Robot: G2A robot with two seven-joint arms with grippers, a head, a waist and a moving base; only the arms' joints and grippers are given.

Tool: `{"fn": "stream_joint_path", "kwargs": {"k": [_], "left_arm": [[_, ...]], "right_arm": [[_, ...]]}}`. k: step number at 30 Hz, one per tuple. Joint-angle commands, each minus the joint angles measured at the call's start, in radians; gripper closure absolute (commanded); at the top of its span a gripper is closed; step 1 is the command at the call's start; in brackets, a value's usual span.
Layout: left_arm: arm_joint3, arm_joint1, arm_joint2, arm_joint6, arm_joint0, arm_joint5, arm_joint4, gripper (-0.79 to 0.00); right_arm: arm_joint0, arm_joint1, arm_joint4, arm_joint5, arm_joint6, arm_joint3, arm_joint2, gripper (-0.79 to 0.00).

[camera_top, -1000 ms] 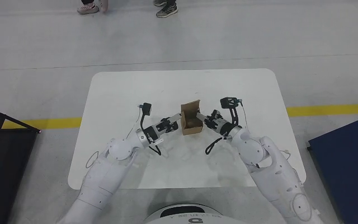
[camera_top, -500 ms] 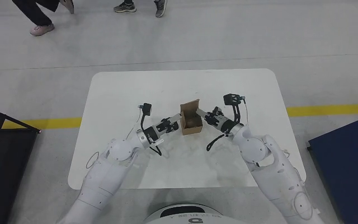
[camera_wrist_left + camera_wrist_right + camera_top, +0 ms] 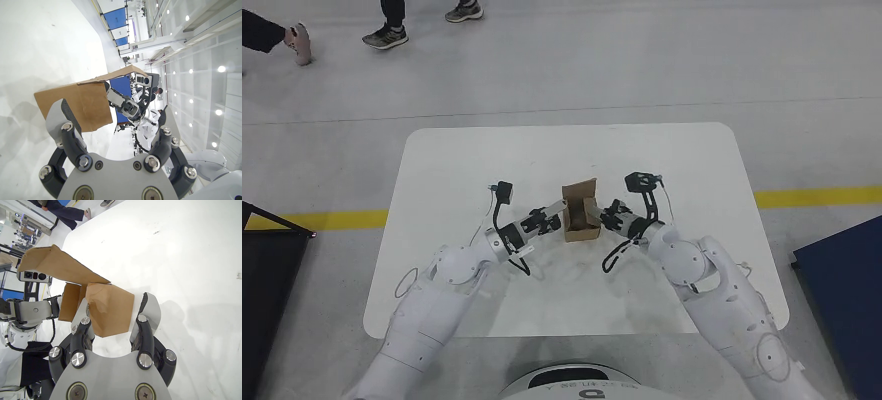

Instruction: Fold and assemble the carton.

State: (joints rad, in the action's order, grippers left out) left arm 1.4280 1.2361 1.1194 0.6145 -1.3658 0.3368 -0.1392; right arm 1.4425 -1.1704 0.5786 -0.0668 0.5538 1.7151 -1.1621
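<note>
Carton (image 3: 579, 226): creased brown cardboard, boxy, open-flapped

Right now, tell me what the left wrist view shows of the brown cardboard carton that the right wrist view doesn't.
Left wrist view: the brown cardboard carton's plain outer wall, with one finger of the open left gripper beside it.
Right wrist view: the carton's open inside and a creased side flap between the fingers of the open right gripper.
Both: the carton on the white table, its tall flap standing up, and the other arm's gripper at the far side.
</note>
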Motion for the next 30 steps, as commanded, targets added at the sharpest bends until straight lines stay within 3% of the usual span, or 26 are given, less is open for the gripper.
{"fn": "stream_joint_path", "kwargs": {"k": [1,4,5,7,10,17,21,22,23,24,27,30], "left_arm": [[-0.003,0.000,0.000,0.001,0.002,0.001,-0.001,-0.785],[-0.008,0.000,0.000,0.005,0.004,0.005,-0.007,-0.785],[-0.011,-0.001,0.000,0.006,0.005,0.006,-0.008,-0.785],[-0.014,-0.001,0.002,0.005,0.007,0.009,-0.010,-0.785],[-0.019,-0.002,0.005,0.006,0.010,0.014,-0.013,-0.785],[-0.050,-0.006,0.025,0.009,0.014,0.031,-0.029,-0.785],[-0.044,-0.012,0.041,-0.002,0.015,0.027,0.021,-0.785],[-0.040,-0.014,0.045,-0.007,0.015,0.023,0.044,-0.785],[-0.035,-0.015,0.049,-0.009,0.014,0.020,0.055,-0.785],[-0.029,-0.016,0.052,-0.009,0.011,0.016,0.055,-0.785],[-0.012,-0.021,0.061,-0.001,0.006,0.003,0.070,-0.699],[0.004,-0.026,0.069,0.006,0.000,-0.026,0.100,-0.585]], "right_arm": [[-0.008,-0.001,0.022,-0.012,0.010,-0.001,0.010,-0.533],[-0.022,-0.003,0.060,-0.040,0.027,0.005,0.033,-0.511],[-0.026,-0.004,0.074,-0.051,0.033,0.007,0.042,-0.462],[-0.034,-0.007,0.095,-0.079,0.040,0.013,0.057,-0.323],[-0.044,-0.011,0.100,-0.123,0.059,0.016,0.072,-0.022],[-0.042,-0.010,0.272,-0.305,0.081,0.094,0.087,0.000],[-0.017,-0.011,0.289,-0.351,0.086,0.149,0.080,0.000],[-0.010,-0.012,0.280,-0.356,0.084,0.154,0.076,-0.225],[-0.003,-0.013,0.262,-0.355,0.082,0.157,0.073,-0.400],[0.003,-0.014,0.223,-0.342,0.079,0.160,0.068,-0.480],[0.022,-0.017,0.126,-0.294,0.046,0.144,0.040,-0.606],[0.040,-0.017,0.057,-0.250,0.018,0.118,0.010,-0.631]]}}
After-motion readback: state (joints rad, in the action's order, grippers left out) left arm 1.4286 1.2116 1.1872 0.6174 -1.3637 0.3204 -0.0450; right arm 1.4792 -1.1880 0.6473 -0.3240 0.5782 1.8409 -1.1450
